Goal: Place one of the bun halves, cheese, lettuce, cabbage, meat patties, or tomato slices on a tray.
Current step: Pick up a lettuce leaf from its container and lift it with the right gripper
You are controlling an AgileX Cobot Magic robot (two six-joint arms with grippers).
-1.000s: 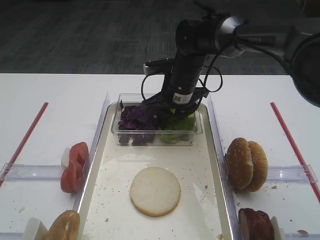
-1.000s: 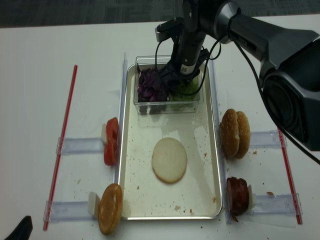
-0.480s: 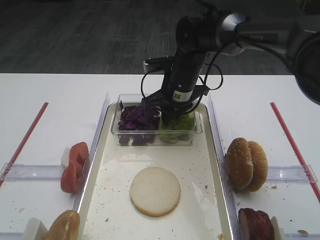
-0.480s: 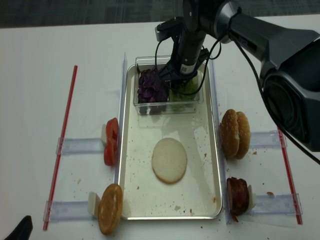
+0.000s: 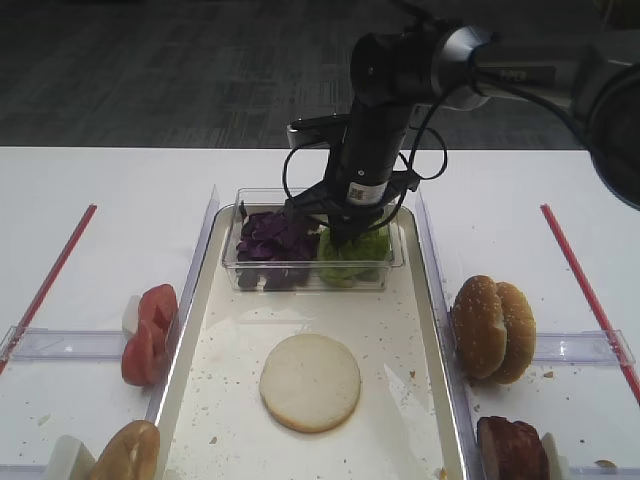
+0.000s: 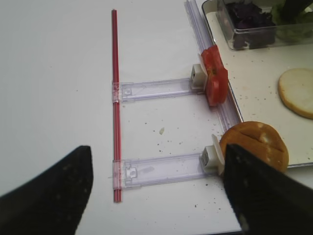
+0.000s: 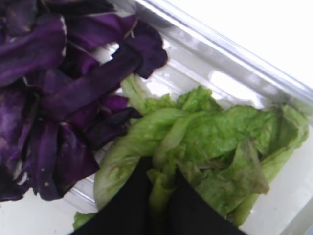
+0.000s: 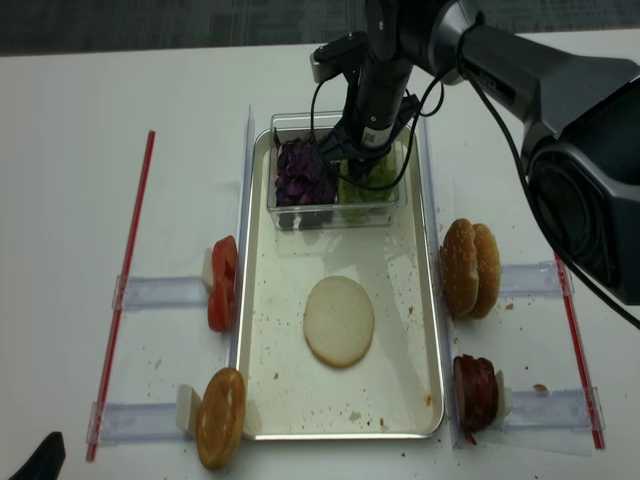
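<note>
Your right gripper (image 7: 157,196) went from spread to pinched on the lettuce (image 7: 205,142) at the tray's (image 5: 432,300) far end, ready for lifting.

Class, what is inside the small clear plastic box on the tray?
Purple cabbage on its left, green lettuce on its right, pinched by the right gripper. The gripper covers some lettuce.

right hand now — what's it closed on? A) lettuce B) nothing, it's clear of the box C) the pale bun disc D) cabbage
A: in the right wrist view the right hand has its fingertips pinched shut on a fold of lettuce, with the cabbage lying beside it untouched in the same clear box.
</note>
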